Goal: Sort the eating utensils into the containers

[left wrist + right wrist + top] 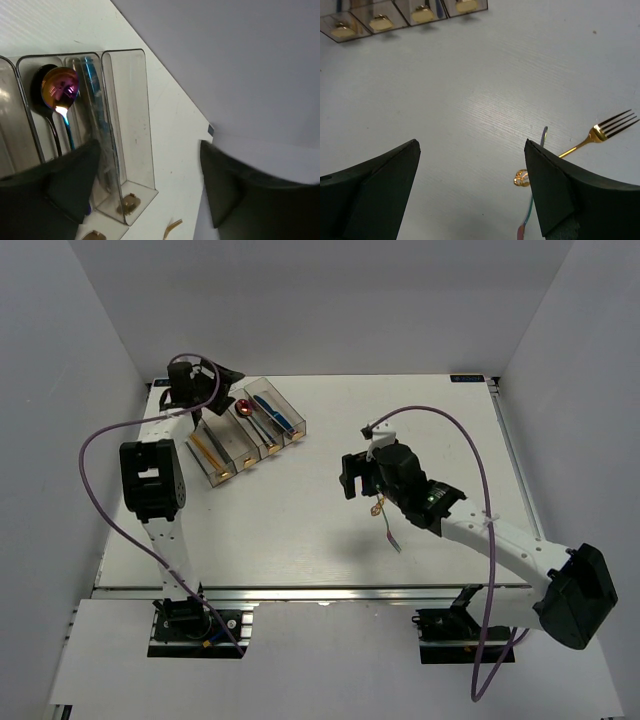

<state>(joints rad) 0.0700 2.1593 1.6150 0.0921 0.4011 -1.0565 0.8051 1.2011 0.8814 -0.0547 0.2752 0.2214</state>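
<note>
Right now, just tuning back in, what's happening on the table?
The left hand, open and empty, hovers at the bins, where a purple-gold spoon and blue knife already lie. The right hand, also open and empty, hangs over the table beside a gold fork and another slim piece, both unsorted.
</note>
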